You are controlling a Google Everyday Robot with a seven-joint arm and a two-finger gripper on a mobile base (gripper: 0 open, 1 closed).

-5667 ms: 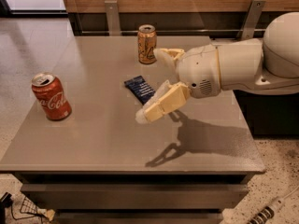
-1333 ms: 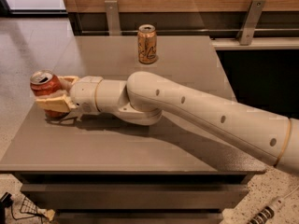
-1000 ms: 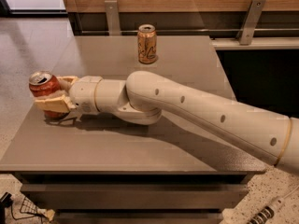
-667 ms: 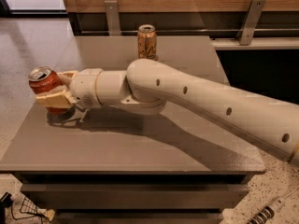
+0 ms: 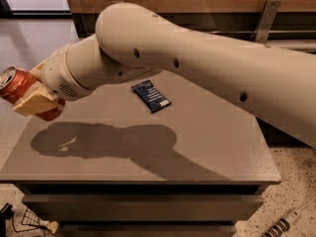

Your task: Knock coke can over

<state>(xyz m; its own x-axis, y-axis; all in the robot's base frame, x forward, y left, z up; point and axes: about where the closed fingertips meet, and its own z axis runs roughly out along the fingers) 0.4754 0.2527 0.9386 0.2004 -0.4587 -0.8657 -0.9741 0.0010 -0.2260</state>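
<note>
The coke can [image 5: 14, 84] is red with a silver top. It is tilted, with its top leaning to the left, and held in the air over the table's left edge. My gripper [image 5: 32, 91] is shut on the coke can. One cream finger [image 5: 34, 102] lies across the can's front, and the other is behind it. My thick cream arm [image 5: 197, 58] reaches in from the right, above the table.
A dark blue snack packet [image 5: 151, 96] lies flat near the middle of the grey table [image 5: 207, 152]. The arm's shadow [image 5: 108, 142] falls on the table's left half. A wooden wall and metal rail run behind. The orange-gold can is hidden behind the arm.
The gripper has lifted the coke can off the table and tilted it leftward. The arm now sits higher, hiding the orange-gold can and uncovering the blue packet.
</note>
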